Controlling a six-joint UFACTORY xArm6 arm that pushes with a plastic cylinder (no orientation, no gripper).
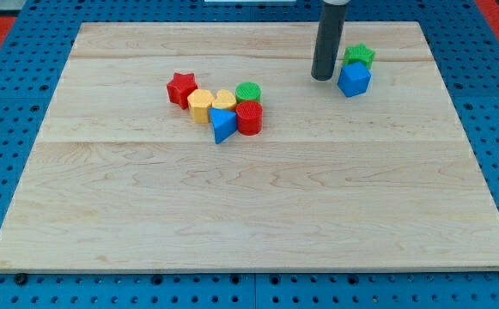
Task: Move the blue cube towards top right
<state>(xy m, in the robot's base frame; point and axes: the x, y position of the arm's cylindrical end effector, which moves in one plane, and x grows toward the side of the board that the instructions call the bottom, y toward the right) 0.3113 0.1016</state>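
The blue cube [354,79] sits on the wooden board [249,206] in the upper right part of the view. A green star block [360,56] touches it just above. My tip [322,78] rests on the board just left of the blue cube, with a small gap between them. The dark rod rises straight up out of the view's top.
A cluster lies at upper centre-left: a red star [181,88], a yellow hexagon [200,106], a yellow heart [223,100], a green cylinder [248,92], a red cylinder [249,118] and a blue triangular block [222,125]. The board's top edge is close above the green star.
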